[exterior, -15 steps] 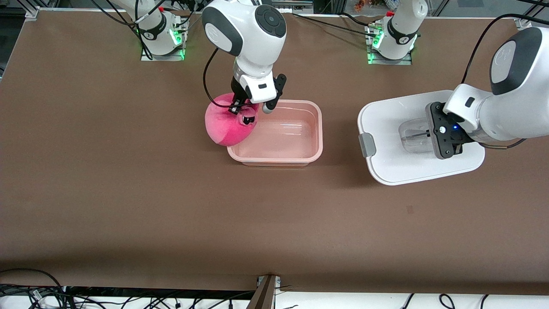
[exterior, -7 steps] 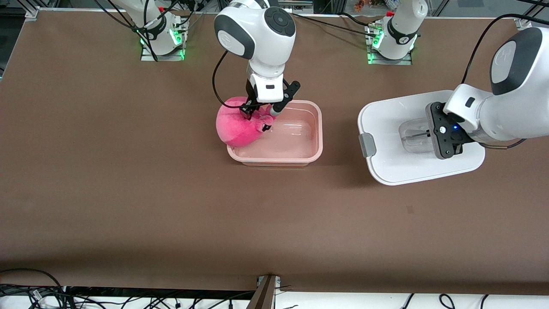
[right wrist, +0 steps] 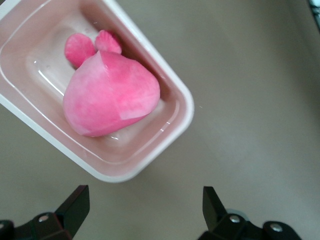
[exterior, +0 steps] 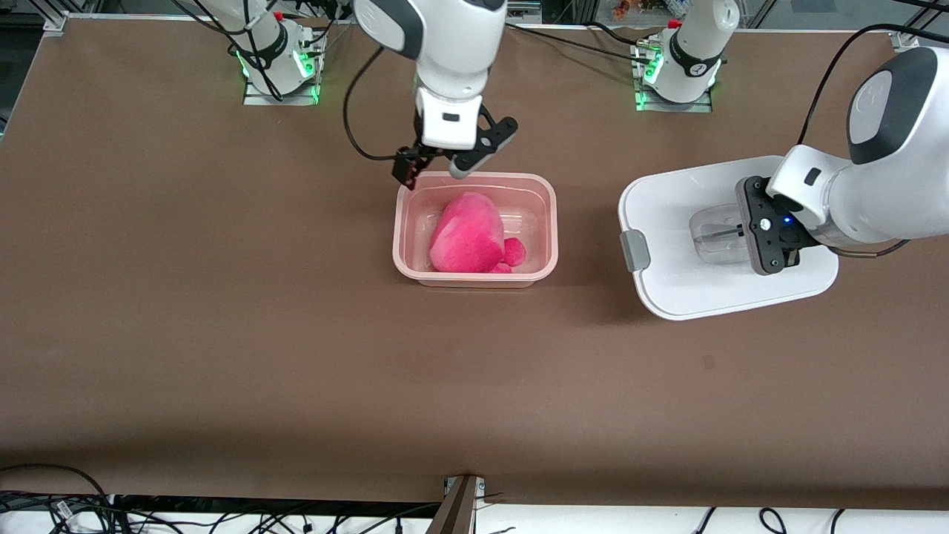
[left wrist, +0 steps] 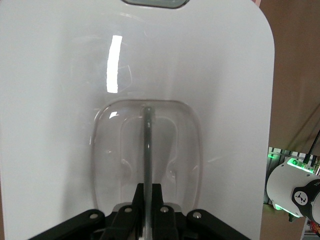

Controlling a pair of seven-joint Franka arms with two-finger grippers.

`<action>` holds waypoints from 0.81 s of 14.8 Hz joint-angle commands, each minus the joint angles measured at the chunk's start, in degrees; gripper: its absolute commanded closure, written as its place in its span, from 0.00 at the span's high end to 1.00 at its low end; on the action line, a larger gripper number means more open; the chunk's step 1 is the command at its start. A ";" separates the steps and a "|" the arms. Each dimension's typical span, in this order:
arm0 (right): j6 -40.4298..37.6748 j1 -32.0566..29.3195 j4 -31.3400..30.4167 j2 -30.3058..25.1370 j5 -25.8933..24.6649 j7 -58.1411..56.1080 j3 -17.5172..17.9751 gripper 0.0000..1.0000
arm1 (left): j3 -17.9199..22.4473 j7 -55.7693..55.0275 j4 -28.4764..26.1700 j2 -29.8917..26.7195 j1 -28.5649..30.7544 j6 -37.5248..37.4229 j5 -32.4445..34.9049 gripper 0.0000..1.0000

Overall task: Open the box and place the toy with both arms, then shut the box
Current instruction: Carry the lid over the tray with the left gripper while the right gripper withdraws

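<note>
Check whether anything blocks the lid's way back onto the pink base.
Nothing visible does. The lid, gripped by the left gripper, faces bare table up to the base; the right gripper hangs open over its edge.

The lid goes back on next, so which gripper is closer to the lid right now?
Left. The left gripper is shut on the lid by its clear handle. The right gripper, open, hangs over the box rim, well apart from the lid.
</note>
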 commanded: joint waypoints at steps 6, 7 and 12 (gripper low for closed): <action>-5.76 -29.05 3.23 -1.39 14.82 -2.18 0.06 1.00 | -2.04 0.18 1.66 0.63 -4.27 -1.01 0.83 0.00; -5.86 -31.51 3.23 -1.30 14.82 -3.06 0.06 1.00 | -2.40 -0.26 1.75 0.63 -6.37 -0.84 0.57 0.00; -7.79 -39.44 3.23 -1.48 14.29 -2.46 -0.73 1.00 | -2.31 -6.24 4.12 4.67 -18.32 5.03 -0.05 0.00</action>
